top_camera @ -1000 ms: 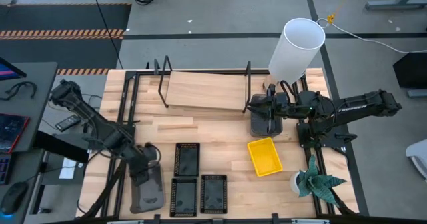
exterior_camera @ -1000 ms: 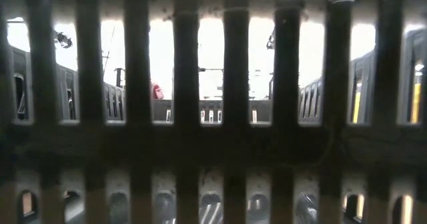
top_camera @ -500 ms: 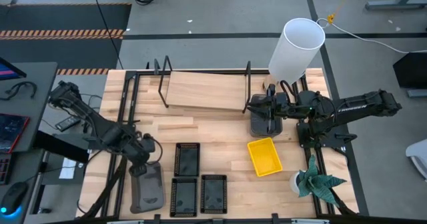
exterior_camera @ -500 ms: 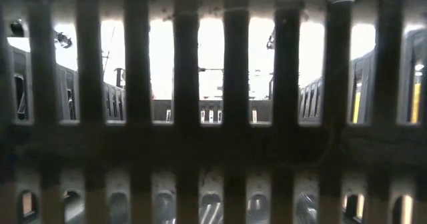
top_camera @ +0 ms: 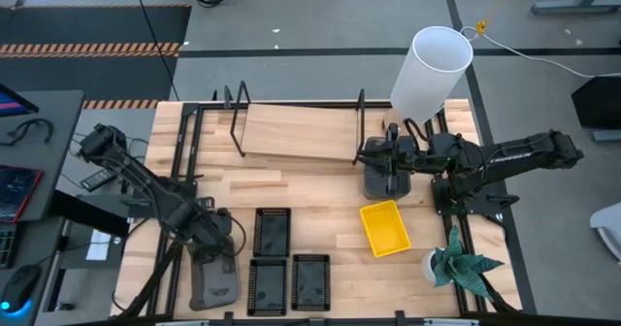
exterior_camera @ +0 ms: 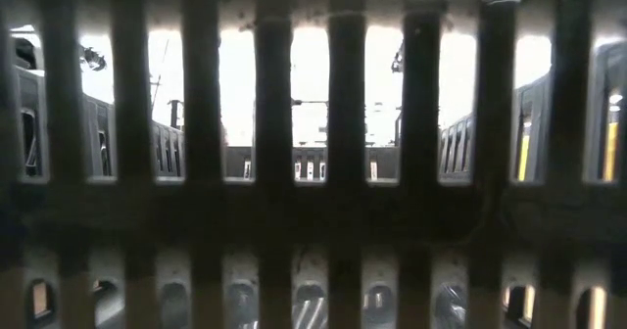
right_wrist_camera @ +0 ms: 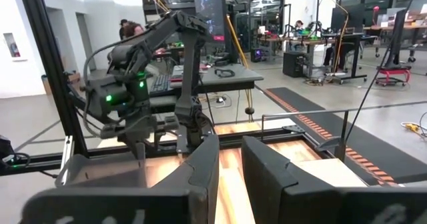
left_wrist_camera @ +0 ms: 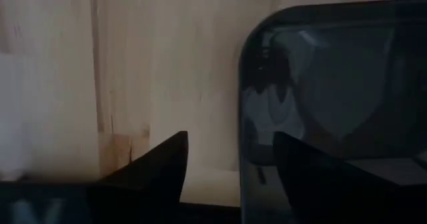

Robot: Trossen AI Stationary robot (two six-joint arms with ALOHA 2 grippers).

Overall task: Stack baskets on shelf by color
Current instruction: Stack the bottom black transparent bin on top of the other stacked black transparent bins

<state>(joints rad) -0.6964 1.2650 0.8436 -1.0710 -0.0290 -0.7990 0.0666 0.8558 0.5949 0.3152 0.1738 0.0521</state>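
Left pincer (top_camera: 215, 244) is down at the near left corner of the counter (top_camera: 320, 195), right over the far end of a dark grey basket (top_camera: 213, 276). In the left wrist view its fingers (left_wrist_camera: 157, 164) are spread apart with nothing between them, one on each side of the basket's rounded rim (left_wrist_camera: 248, 117), so it's released.

Right pincer (top_camera: 380, 158) sits over another grey basket (top_camera: 386, 180) just off the right end of the shelf (top_camera: 296, 132). Can't tell if it's actually gripping it.

The shelf board looks bare from above. Three black mesh baskets (top_camera: 272, 231) are clustered near the front middle, and one yellow basket (top_camera: 384, 227) lies tilted to their right. A white cylinder (top_camera: 430, 72) stands at the back right and a little plant (top_camera: 464, 266) at front right.
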